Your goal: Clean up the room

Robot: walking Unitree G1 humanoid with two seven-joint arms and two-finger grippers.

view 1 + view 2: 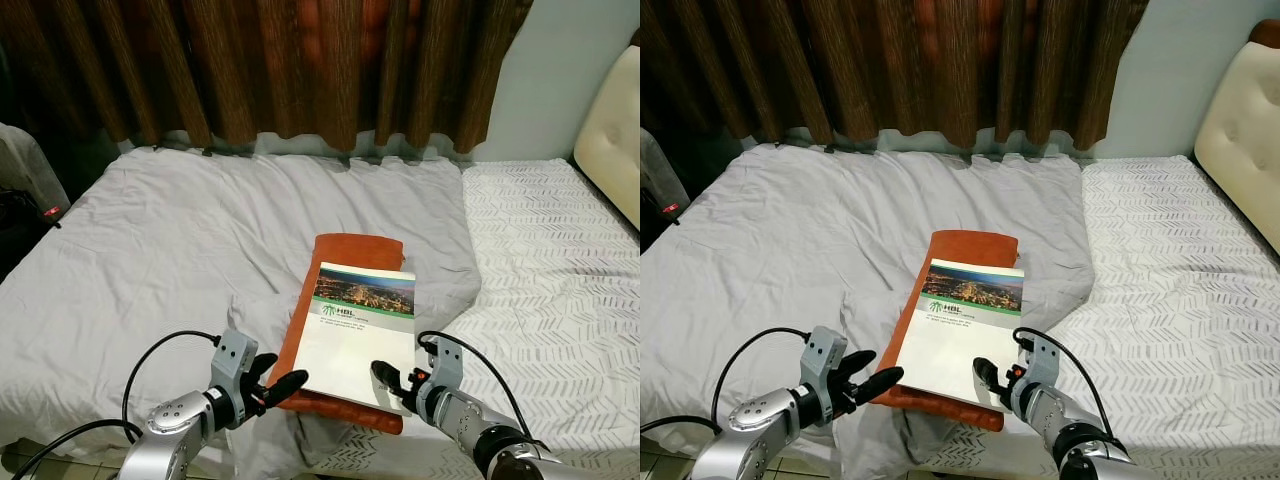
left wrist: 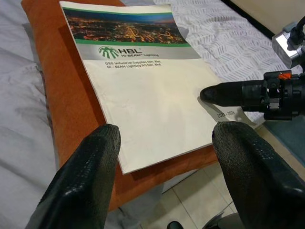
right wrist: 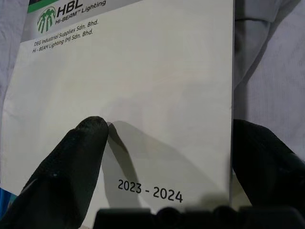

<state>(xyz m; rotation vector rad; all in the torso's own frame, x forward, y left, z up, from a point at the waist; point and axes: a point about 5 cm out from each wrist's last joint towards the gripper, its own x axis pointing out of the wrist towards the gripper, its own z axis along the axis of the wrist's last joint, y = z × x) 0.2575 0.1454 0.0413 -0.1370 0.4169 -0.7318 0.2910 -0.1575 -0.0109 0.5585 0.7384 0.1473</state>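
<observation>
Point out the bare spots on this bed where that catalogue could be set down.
Free: the grey sheet between the curtain and the orange cushion, and the patterned cover toward the headboard. Crowded: the near edge, where the left gripper and right gripper flank the catalogue.

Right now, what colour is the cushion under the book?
The cushion is rusty orange. It shows best in the left eye view, lying under the book.
</observation>
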